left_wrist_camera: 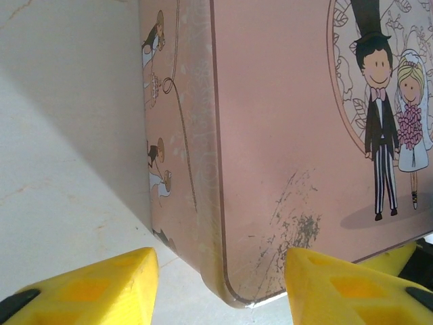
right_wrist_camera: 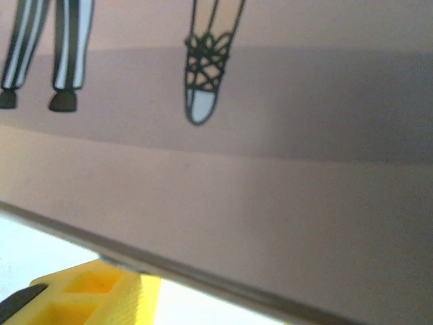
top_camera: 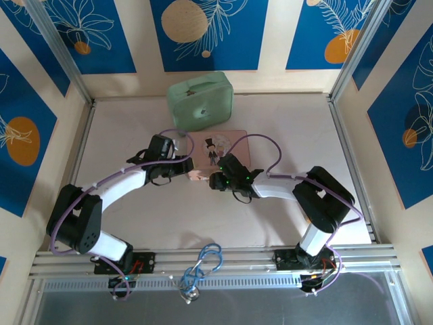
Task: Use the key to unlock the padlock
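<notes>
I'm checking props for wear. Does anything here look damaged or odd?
Yes: the pink box has a patch of scratched, worn paint on its top face, near the corner by the left end effector. Nothing else stands out.

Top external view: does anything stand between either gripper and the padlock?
I cannot make out the padlock. The pink box lies right in front of both: the left gripper has open jaws either side of its corner, and the right gripper sits close against its near edge.
</notes>
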Controlling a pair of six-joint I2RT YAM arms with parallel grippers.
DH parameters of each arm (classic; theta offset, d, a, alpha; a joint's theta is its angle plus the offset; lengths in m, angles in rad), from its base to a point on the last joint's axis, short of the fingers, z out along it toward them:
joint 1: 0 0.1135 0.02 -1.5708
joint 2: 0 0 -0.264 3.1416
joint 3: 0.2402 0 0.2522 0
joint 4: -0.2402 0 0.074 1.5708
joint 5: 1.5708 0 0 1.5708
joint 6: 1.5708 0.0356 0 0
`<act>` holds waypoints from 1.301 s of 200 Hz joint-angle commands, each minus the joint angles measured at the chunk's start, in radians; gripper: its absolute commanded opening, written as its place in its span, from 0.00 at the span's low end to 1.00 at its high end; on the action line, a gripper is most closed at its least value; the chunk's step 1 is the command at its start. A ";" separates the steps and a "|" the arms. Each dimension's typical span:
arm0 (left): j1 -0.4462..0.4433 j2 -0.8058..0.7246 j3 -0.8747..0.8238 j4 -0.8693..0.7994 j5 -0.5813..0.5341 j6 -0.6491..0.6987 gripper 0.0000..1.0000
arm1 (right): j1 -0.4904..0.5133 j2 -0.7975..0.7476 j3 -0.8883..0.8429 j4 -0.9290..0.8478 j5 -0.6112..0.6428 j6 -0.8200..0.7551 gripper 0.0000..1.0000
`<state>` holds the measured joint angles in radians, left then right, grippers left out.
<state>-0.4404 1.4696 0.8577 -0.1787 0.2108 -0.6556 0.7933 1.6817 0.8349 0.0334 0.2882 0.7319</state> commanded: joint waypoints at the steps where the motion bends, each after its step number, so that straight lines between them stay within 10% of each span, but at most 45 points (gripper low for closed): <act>1: 0.009 0.007 -0.015 0.016 0.020 -0.010 0.51 | 0.008 -0.001 0.015 -0.025 0.031 -0.017 0.48; 260: 0.012 0.000 -0.003 -0.033 -0.009 0.034 0.49 | 0.053 0.089 0.160 -0.198 0.158 -0.048 0.48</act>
<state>-0.4404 1.4696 0.8421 -0.1726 0.2092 -0.6453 0.8433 1.7657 0.9554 -0.1062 0.3981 0.7010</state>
